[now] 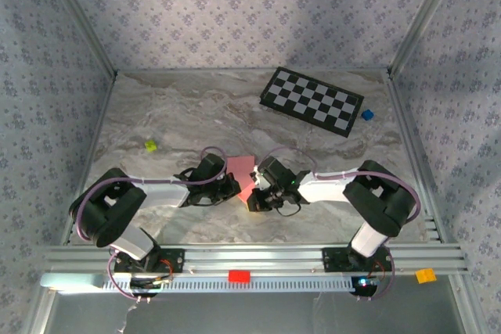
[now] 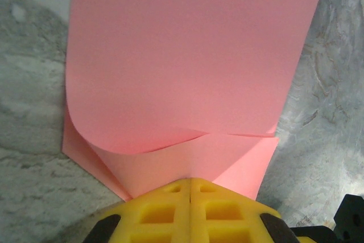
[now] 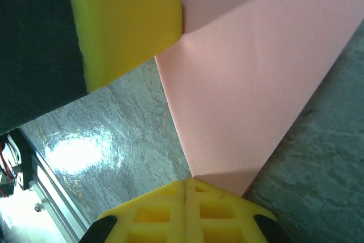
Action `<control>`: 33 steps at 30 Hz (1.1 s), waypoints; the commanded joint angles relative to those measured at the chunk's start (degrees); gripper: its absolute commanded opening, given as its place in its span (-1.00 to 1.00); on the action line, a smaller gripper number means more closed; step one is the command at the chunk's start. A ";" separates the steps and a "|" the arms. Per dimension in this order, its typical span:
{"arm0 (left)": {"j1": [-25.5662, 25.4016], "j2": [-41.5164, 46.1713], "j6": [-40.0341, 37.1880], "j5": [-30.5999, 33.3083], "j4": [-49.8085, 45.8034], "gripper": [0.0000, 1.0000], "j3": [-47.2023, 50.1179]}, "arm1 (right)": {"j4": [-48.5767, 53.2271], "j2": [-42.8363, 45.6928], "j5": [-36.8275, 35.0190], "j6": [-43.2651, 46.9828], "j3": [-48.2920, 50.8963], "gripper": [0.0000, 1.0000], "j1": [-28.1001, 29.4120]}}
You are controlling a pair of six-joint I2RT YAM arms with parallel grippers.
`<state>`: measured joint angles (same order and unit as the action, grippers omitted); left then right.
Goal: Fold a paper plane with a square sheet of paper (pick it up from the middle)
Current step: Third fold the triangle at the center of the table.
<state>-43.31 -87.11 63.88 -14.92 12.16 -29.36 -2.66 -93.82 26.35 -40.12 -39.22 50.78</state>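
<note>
The square sheet of paper (image 1: 241, 170), pink and partly folded, lies on the marble table between both grippers. In the left wrist view the sheet of paper (image 2: 187, 55) shows one broad panel folded over towards the gripper, its lower left curling. My left gripper (image 2: 190, 181) is shut, its yellow tips against the paper's near edge, with a lower layer running under them. My right gripper (image 3: 186, 181) is shut too, tips at a corner of the paper (image 3: 250, 72). Whether either pinches it is unclear. The left gripper's finger (image 3: 125, 21) touches the paper's near edge. No finished paper plane is in view.
A black-and-white checkerboard (image 1: 317, 102) lies at the back right with a small blue block (image 1: 366, 115) beside it. A yellow-green block (image 1: 150, 145) sits at the left. A red block (image 1: 239, 276) and an orange block (image 1: 425, 274) rest on the front rail.
</note>
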 commanded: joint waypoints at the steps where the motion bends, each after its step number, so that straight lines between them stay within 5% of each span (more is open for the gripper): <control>1: -0.35 -1.38 -1.05 3.41 -6.98 -1.00 0.89 | 4.17 2.01 -0.85 -0.19 0.52 -0.94 0.54; 18: -0.31 -0.25 -0.77 3.58 -6.30 -1.00 1.24 | 3.97 7.05 1.63 -0.78 -0.90 -0.96 -1.21; 33: -0.29 0.25 -0.75 2.66 -4.80 -1.00 0.84 | 3.79 -5.21 0.59 -2.06 -4.32 -0.95 -3.37</control>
<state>-43.53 -86.98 63.90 -14.33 12.16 -29.36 -1.93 -98.43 28.51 -41.71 -44.49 47.64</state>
